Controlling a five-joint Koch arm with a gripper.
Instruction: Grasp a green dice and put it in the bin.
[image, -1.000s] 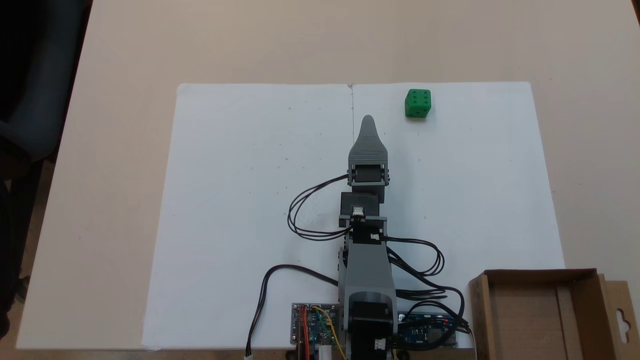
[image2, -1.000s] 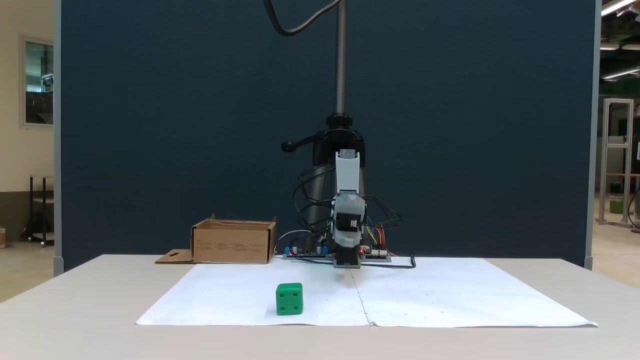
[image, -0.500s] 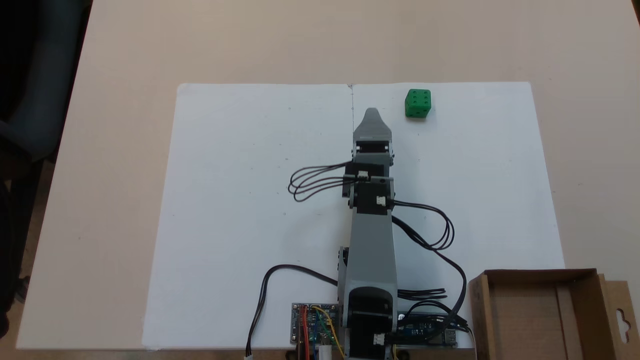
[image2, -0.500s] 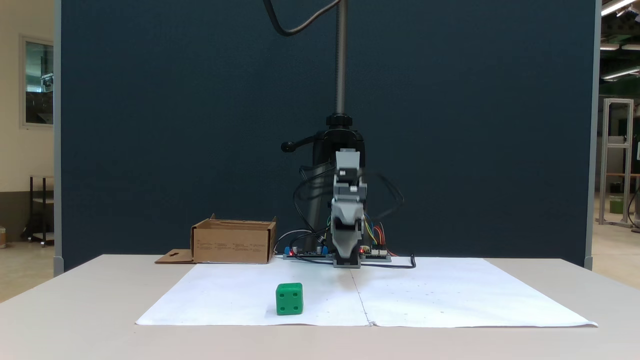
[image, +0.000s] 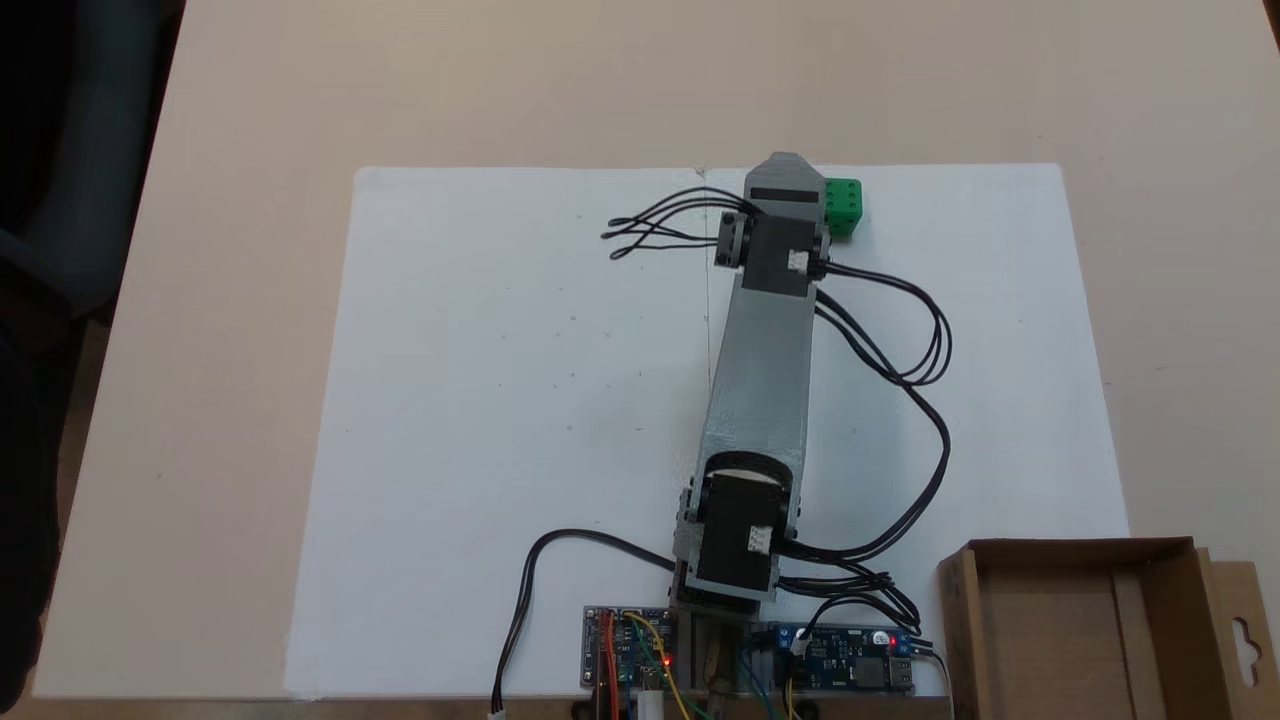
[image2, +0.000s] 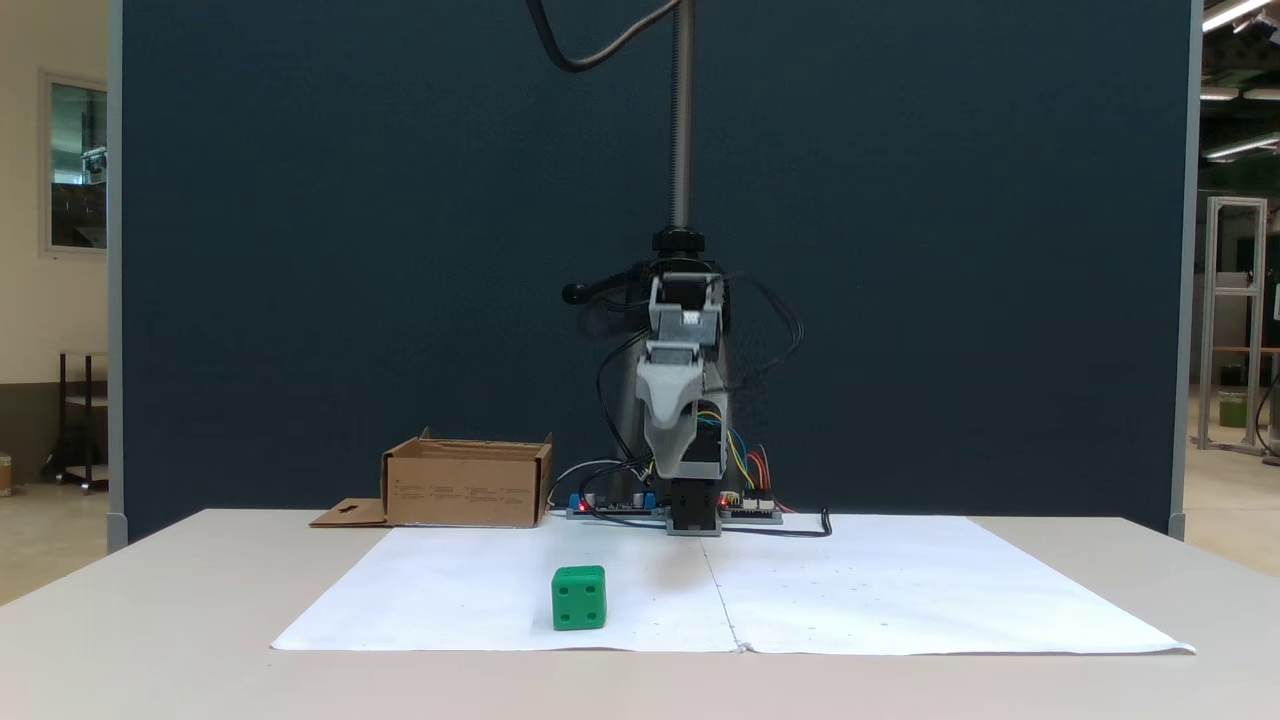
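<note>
1. Above the far edge of the white paper sheet (image: 500, 400), the pincer (image: 786, 160) points away from the arm's base; in the front fixed view the pincer (image2: 668, 462) hangs well clear of the sheet; its jaws lie one behind the other, so whether they are spread or pressed together cannot be told; nothing is seen held.
2. Green dice (image: 843, 205): rests on the sheet near its far edge, partly hidden by the wrist from above; the front view shows the green dice (image2: 579, 598) free-standing, low and to the left of the pincer; untouched, by the look of it.
3. Bin (image: 1080, 620): stands on the tabletop (image: 250, 100) beside the arm's base and circuit boards (image: 845, 655), well apart from the dice; appears empty.
4. Step in hand, as judged: approach. To do it well: swing across until centred over the dice; confirm the jaws are spread wider than the cube; square them to two flat faces; descend straight, stopping short of the paper; then close.
</note>
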